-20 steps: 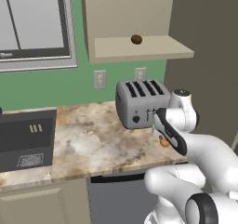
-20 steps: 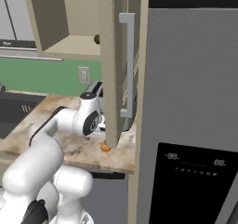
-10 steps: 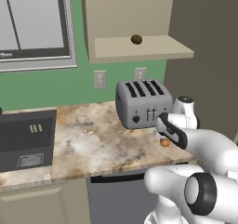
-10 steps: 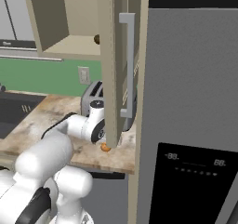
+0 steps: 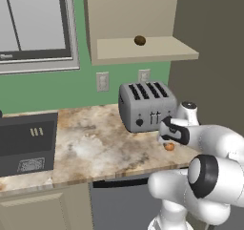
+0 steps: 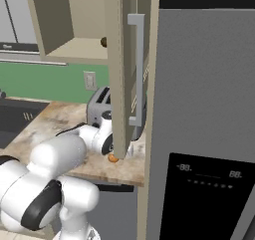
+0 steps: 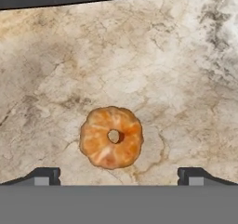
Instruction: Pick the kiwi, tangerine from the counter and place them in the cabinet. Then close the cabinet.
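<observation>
The tangerine [image 7: 111, 137] lies on the marbled counter [image 7: 139, 56], orange with a pale navel, right of the toaster's front. It also shows as a small orange ball [image 5: 169, 146] [image 6: 113, 158] near the counter's front edge. My gripper [image 7: 119, 176] hangs straight over it, open, a dark fingertip [image 7: 44, 175] standing wide on either side and nothing held. In the left base view the hand [image 5: 172, 131] sits just above the fruit. The kiwi [image 5: 139, 40] rests on the shelf of the open cabinet [image 5: 143, 50]; the door [image 6: 117, 60] partly hides the kiwi [image 6: 103, 42].
A silver toaster [image 5: 145, 105] stands close behind the hand. The open cabinet door with its bar handle [image 6: 139, 69] juts out above the tangerine. A tall grey fridge [image 6: 199, 109] bounds the counter on the right. A dark sink is set into the counter's left.
The arm has folded forward and the hand has sunk lower, closer over the tangerine. The fruits have not moved and the jaws stay wide.
</observation>
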